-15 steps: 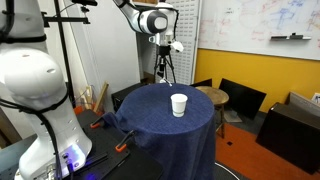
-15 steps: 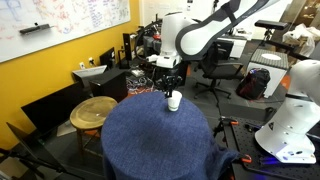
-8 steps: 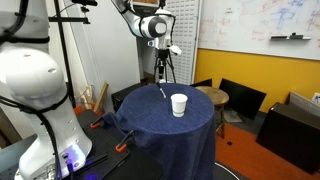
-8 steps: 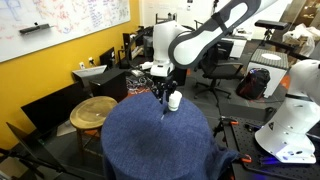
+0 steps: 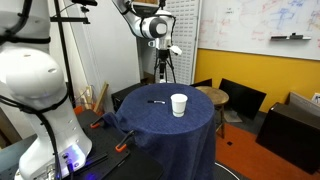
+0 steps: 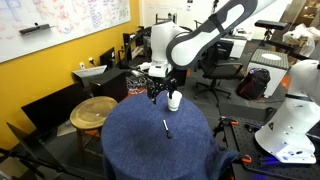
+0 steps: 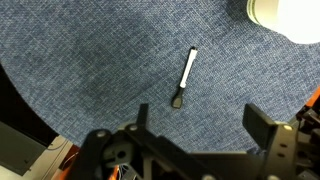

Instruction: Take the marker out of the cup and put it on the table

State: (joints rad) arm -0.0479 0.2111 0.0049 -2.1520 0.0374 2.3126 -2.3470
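The marker (image 7: 186, 75), thin with a white barrel and a dark end, lies flat on the blue cloth of the table (image 7: 80, 60). In both exterior views it rests beside the white cup (image 5: 179, 105), free of any grip: marker (image 5: 157, 102), marker (image 6: 166, 127). The cup (image 6: 174, 100) stands upright, and in the wrist view only its edge (image 7: 285, 15) shows at the top right. My gripper (image 7: 203, 125) hangs open above the marker with nothing between its fingers. It stands well over the table in both exterior views: gripper (image 5: 162, 62), gripper (image 6: 156, 92).
A round brown stool (image 6: 95, 110) stands beside the table (image 6: 140, 150), seen also as the stool (image 5: 212, 96). A large white robot body (image 5: 35, 90) and black chairs (image 5: 240, 98) ring the table. The cloth edge drops off at the wrist view's lower left.
The gripper moved sideways off the cup with the marker in it, then opened. The marker dropped and now lies on the cloth.
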